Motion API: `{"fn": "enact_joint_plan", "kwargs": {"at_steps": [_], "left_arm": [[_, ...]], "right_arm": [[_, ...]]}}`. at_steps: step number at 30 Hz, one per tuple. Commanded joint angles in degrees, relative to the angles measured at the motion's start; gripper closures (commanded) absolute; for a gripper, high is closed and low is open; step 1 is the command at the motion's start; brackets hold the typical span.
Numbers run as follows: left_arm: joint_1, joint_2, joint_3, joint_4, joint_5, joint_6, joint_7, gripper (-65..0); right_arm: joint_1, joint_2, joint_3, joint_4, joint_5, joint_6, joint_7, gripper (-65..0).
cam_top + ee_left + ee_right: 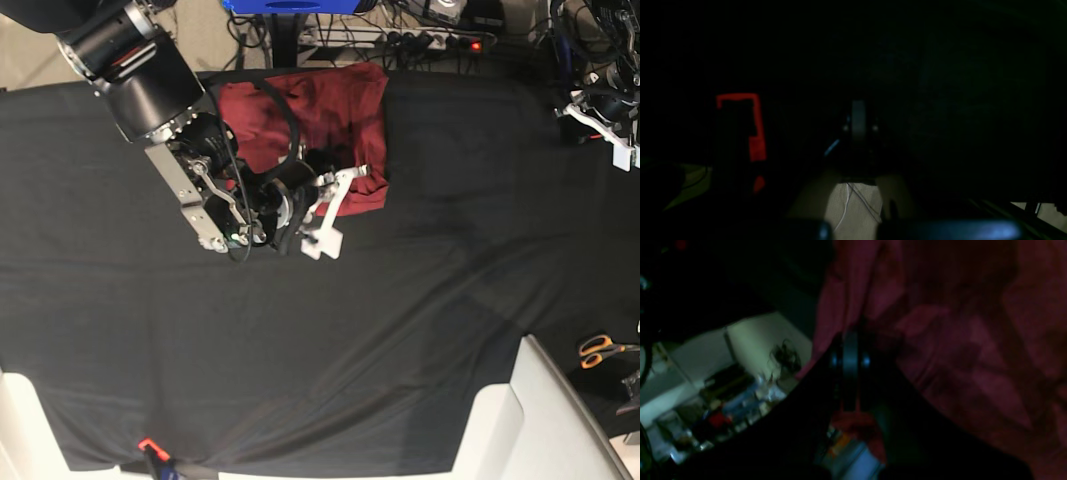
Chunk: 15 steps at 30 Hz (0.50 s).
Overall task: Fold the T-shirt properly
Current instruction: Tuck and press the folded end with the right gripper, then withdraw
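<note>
Right pincer (pixel 372 172) pressed together on the near edge of the folded T-shirt (pixel 330 110).

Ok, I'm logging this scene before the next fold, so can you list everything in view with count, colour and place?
Folded brick-red knit T-shirt: one, maroon, far side of the table, left of centre in the base view.
Black tablecloth: one, black, covering the whole table.
Orange-handled scissors: one pair, orange, right edge of the base view.
Power strip with a red light: one, pale, on the floor beyond the table.
Right gripper: one, black and white, shut, at the shirt's near edge.
Left gripper: one, white, shut, at the far right edge, away from the shirt.
</note>
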<state>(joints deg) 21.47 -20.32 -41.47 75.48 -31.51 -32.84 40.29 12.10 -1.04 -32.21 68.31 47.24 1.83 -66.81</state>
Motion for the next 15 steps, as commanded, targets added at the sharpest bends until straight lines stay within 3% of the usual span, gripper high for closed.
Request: {"fn": "enact_joint_plan", "kwargs": {"at_steps": [1, 4, 7, 12, 15], "left_arm": [[0.28, -1.18, -0.42, 0.78, -0.71, -0.08, -0.78, 0.0], [0.37, -1.18, 0.29, 1.22, -0.71, -0.08, -0.78, 0.0], [0.37, -1.27, 5.47, 2.01, -0.71, -0.08, -0.78, 0.0], [0.37, -0.39, 14.18, 7.02, -1.15, -0.08, -0.16, 0.0], [-1.65, 0.58, 16.46, 8.69, -3.17, -0.08, 8.37, 0.0]], "right_arm": [[0.08, 0.47, 0.34, 3.03, 1.15, 0.15, -0.49, -0.2], [-2.47, 2.93, 3.41, 9.0, 1.15, 0.15, -2.16, -0.2], [-5.46, 5.13, 7.02, 14.98, 1.15, 0.15, -3.39, -0.2], [-12.05, 9.61, 15.2, 26.76, 0.8, 0.24, -0.23, -0.2], [-14.52, 12.77, 19.85, 29.05, 0.89, 0.5, 2.67, 0.0]]}}
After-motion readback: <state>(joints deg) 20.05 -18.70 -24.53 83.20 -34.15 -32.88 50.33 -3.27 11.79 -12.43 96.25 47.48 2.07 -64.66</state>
